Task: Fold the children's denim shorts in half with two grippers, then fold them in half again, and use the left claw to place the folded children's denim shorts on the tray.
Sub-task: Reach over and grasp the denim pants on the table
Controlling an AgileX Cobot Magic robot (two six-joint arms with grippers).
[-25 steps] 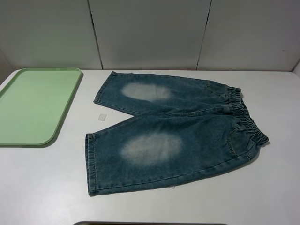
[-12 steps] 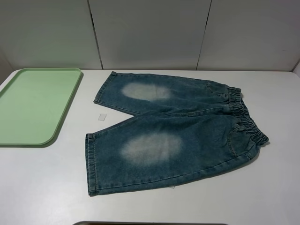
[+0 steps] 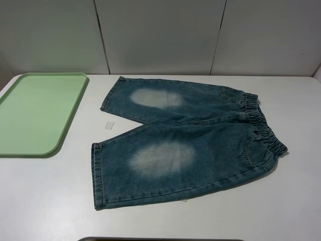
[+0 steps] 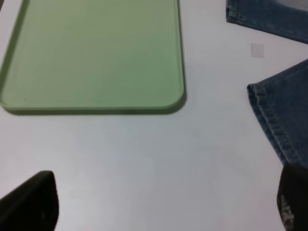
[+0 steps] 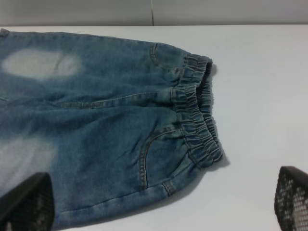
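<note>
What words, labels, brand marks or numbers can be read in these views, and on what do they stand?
No text can be read in any view.
The pale square patch on the table: too small to tell whether it bears print.
The left hand: faint marks on one finger, too blurred to read.
The children's denim shorts and the tray: no print shows.

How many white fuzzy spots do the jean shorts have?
2. One faded oval sits on the far leg of the children's denim shorts, one on the near leg. The underside is hidden.
</note>
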